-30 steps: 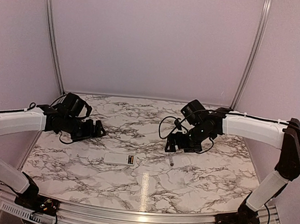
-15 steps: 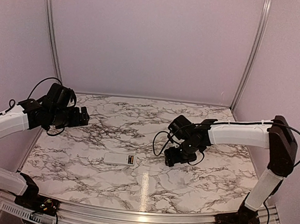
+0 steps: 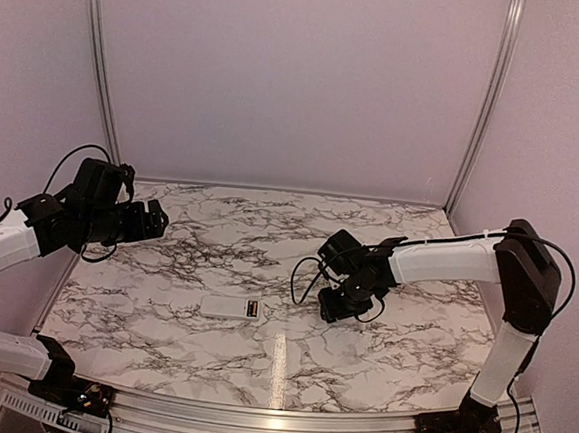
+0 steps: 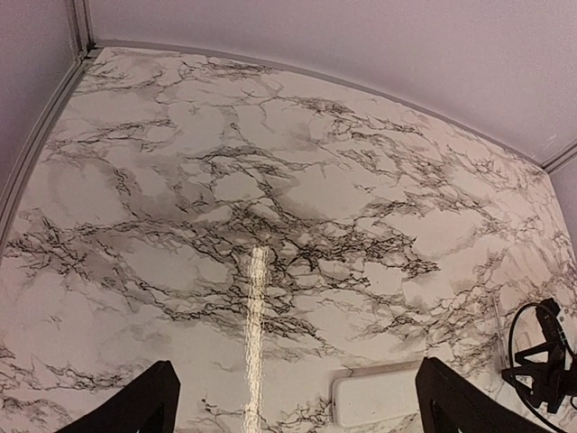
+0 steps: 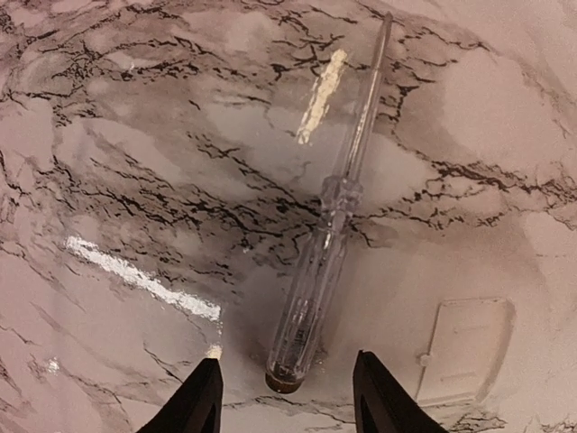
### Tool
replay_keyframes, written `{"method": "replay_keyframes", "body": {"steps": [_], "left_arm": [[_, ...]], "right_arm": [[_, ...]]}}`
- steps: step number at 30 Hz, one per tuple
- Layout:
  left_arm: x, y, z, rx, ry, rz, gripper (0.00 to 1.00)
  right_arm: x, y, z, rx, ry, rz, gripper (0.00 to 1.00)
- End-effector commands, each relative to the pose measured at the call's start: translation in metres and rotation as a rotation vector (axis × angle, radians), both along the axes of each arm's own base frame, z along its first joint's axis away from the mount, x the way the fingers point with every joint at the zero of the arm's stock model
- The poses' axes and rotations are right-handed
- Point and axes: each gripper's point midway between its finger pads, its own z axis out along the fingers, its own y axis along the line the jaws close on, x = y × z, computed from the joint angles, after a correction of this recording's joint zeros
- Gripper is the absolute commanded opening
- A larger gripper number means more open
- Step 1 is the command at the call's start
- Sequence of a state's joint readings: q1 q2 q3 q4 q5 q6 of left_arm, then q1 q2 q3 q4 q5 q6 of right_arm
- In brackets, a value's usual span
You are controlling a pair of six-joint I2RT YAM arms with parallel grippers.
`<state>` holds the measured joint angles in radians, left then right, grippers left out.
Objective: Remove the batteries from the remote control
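Right gripper (image 5: 287,363) partly open, straddling clear screwdriver (image 5: 315,271) handle without contact, left gripper (image 4: 296,379) wide, raised above remote control (image 4: 374,397) on surface (image 4: 270,180)

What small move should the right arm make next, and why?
Probably close the right pincer on the clear screwdriver, whose handle lies between its fingers; the cover plate lies beside it, and the batteries sit in the remote control.

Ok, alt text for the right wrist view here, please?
A clear-handled screwdriver lies on the marble table, its handle end inside the right pincer, whose two dark fingertips stand apart without touching it. A small flat white cover plate lies at lower right, beside the handle.
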<state>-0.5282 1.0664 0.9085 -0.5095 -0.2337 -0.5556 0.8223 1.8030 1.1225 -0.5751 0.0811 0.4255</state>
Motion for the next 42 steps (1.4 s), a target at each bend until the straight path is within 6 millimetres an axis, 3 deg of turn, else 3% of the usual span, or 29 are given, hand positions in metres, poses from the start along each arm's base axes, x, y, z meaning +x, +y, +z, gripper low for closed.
{"method": "replay_keyframes", "body": {"steps": [1, 10, 25, 35, 42], "left_arm": [[-0.005, 0.002, -0.003, -0.019, 0.002, -0.001, 0.95], [-0.003, 0.0, 0.002, -0.038, -0.011, 0.0, 0.93], [-0.003, -0.003, 0.006, -0.053, -0.022, -0.013, 0.93], [-0.008, -0.021, 0.018, -0.109, -0.073, -0.128, 0.94], [-0.016, -0.044, 0.016, -0.185, -0.044, -0.244, 0.94]], "right_arm": [[0.004, 0.004, -0.006, 0.001, -0.016, 0.003, 0.46], [0.001, -0.004, -0.021, -0.032, -0.006, -0.013, 0.35], [-0.008, -0.006, -0.028, -0.024, 0.026, -0.002, 0.17], [-0.006, 0.005, -0.011, 0.033, 0.009, 0.028, 0.02], [0.001, 0.021, 0.025, 0.113, -0.043, 0.078, 0.0]]}}
